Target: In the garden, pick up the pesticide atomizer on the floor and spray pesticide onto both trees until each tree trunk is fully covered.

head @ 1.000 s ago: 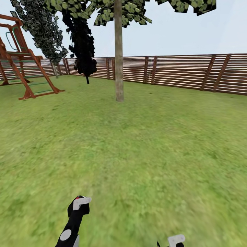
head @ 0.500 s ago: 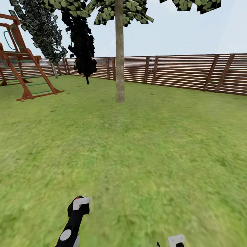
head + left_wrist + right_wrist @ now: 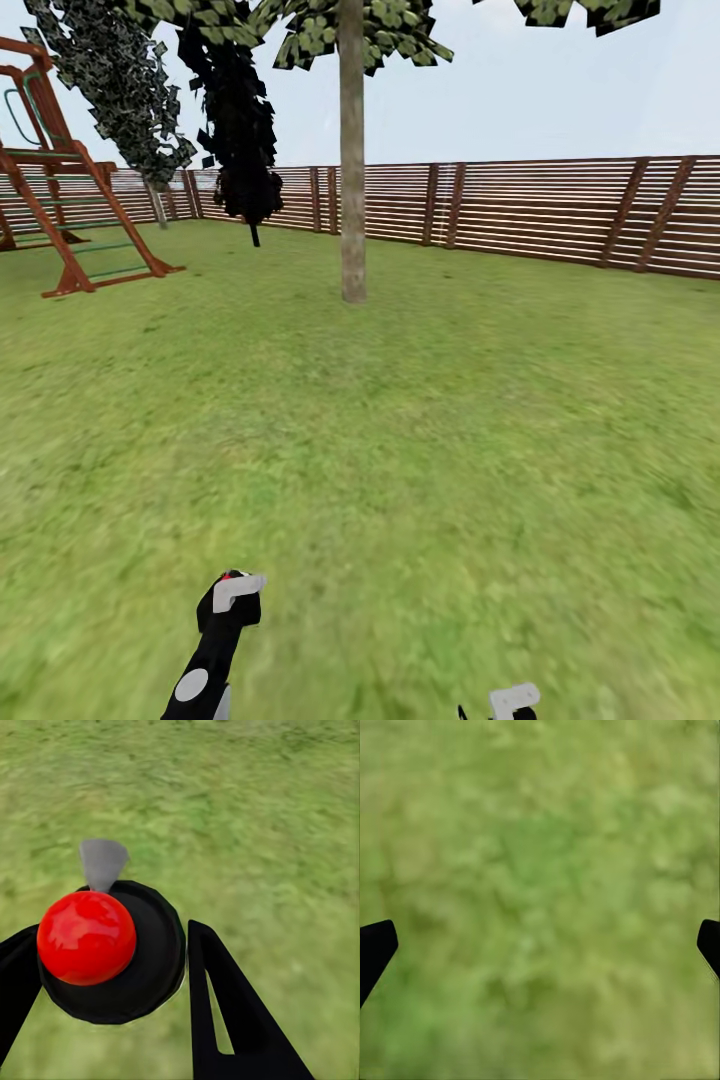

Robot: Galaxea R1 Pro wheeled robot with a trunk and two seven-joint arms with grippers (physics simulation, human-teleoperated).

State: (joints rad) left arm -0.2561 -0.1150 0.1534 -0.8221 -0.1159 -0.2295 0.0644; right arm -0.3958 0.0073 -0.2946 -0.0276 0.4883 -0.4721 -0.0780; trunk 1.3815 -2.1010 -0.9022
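Note:
My left gripper (image 3: 109, 945) is shut on the pesticide atomizer (image 3: 112, 945), a black body with a red round cap and a grey nozzle. In the head view the atomizer (image 3: 228, 608) sits low at the left, over grass. The right gripper (image 3: 540, 945) is open, its black fingertips (image 3: 375, 945) far apart above bare grass. One tree trunk (image 3: 352, 180), pale grey-brown and straight, rises from the lawn straight ahead, several metres off. A second tree (image 3: 115, 80) with grey-flecked foliage stands farther back at the left by the fence.
A brown slatted fence (image 3: 520, 205) rings the lawn. A red-brown wooden play frame (image 3: 70, 210) stands at the left. An all-black tree (image 3: 240, 130) is near the fence between the two trees. Open grass (image 3: 400, 450) lies between me and the near trunk.
The whole head view has shifted a little: the near trunk sits slightly further right and the play frame further left. Both grippers hold the same pose.

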